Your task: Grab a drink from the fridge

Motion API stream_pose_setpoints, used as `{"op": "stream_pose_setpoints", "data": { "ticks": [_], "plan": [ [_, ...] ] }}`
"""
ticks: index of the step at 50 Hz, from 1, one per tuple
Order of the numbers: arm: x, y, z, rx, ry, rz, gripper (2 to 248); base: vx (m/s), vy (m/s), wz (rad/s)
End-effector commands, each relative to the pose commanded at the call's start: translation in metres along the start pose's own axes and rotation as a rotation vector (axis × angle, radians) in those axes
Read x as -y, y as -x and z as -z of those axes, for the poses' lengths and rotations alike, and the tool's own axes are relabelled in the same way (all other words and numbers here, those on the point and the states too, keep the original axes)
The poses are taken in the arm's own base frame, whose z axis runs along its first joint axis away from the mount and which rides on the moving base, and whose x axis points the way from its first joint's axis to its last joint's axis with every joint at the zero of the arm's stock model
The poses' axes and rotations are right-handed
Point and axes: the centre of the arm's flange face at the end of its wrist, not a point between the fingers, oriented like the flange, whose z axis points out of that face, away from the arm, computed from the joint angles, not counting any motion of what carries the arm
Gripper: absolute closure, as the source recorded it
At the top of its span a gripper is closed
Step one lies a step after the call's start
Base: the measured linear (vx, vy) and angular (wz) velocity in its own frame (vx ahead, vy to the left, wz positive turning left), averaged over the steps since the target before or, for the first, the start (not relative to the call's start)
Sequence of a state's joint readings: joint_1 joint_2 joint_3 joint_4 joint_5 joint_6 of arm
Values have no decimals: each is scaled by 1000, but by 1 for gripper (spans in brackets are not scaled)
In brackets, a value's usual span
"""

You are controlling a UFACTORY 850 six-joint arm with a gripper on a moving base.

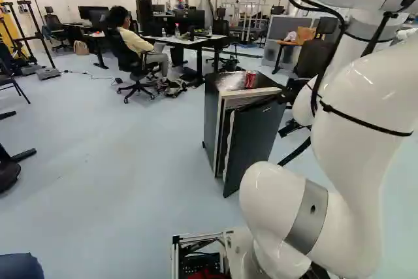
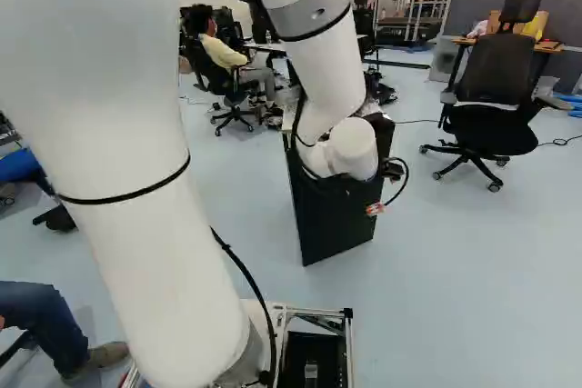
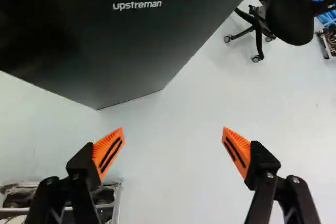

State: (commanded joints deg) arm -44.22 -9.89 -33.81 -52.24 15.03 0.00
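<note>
A: End effector [image 3: 172,129], state?
B: Fingers wide apart; orange pads [image 3: 107,153] touching nothing, floor [image 3: 170,187] showing between; no grip.
A: Next thing out?
B: Dark fridge door [image 1: 255,142], near side of the fridge [image 1: 211,112]; looks ajar, pale seal [image 1: 228,145] showing along its left edge; opening looks narrow from here.
A: And the drink?
B: None visible inside, door hides the interior; red can [image 1: 250,80] stands on the fridge top, towards the near side; can't tell if it counts as the target.
A: Progress call?
B: Early, I'd say; door partly open, no drink in hand; left to do: likely widen the gap, reach in, close on a drink, bring it out.
</note>
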Motion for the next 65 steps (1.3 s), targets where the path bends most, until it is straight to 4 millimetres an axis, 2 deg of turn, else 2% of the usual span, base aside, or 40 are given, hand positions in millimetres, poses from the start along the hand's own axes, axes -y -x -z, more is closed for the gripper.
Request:
{"op": "stream_pose_setpoints", "data": {
  "ticks": [10,29,65],
  "plan": [
    [3,4,-12,14,-44,81,3,0,0,0],
    [9,0,-12,6,-67,150,3,0,0,0],
    [22,-23,-21,-17,-93,204,3,0,0,0]
  ]
}}
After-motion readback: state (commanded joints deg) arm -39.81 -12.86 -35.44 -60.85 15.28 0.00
